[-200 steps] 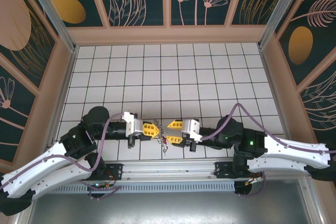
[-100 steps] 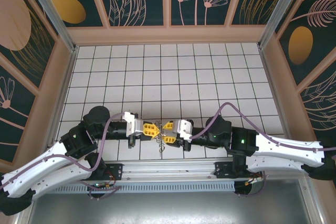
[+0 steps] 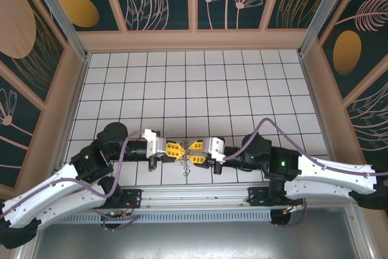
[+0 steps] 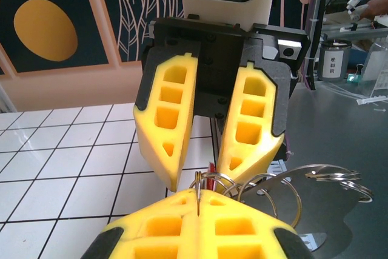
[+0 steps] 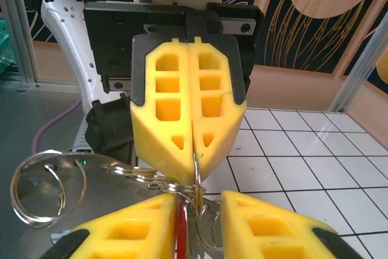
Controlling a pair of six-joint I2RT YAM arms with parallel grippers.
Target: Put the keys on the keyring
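Threading step: left fingers pressed together pinch the keyring over the table's near edge, right fingers stand spread with the red key between them, so next we'd ease its hole onto the wire.

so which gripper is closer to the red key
Right: the red key sits between the fingers of the right gripper. The left gripper faces it, shut on the keyring.
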